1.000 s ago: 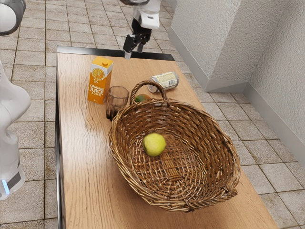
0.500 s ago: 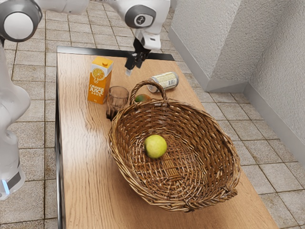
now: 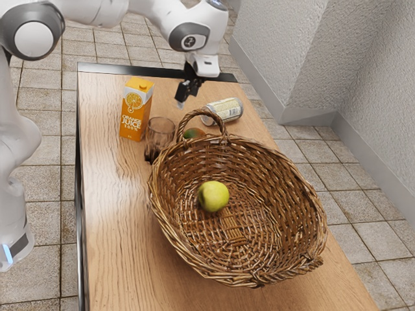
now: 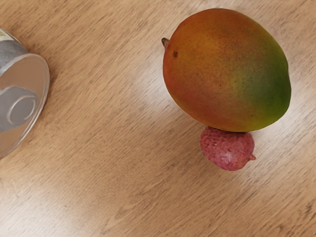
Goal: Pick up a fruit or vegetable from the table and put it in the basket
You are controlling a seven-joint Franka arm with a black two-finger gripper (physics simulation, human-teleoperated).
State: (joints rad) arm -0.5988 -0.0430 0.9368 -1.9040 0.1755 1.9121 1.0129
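Note:
Black gripper (image 3: 184, 94) hangs over the table's far part, between the juice carton and the can and short of the basket handle. Behind that handle, part of a mango (image 3: 192, 133) shows. From my wrist view, the red-green mango (image 4: 228, 70) lies on the wood with a small pink lychee (image 4: 228, 149) against its side. The wicker basket (image 3: 290, 170) holds a yellow-green apple (image 3: 213, 196) on its floor.
An orange juice carton (image 3: 136, 109) stands beside a brownish glass (image 3: 159, 134) at the basket's rim. A can (image 3: 224, 111) lies on its side near the handle; its end (image 4: 23, 101) is near the mango. The wooden table (image 3: 120, 220) extends beside the basket.
My hand has come down over the table, toward the mango and the basket handle. Inside the basket, the apple has shifted slightly toward the exterior view's right.

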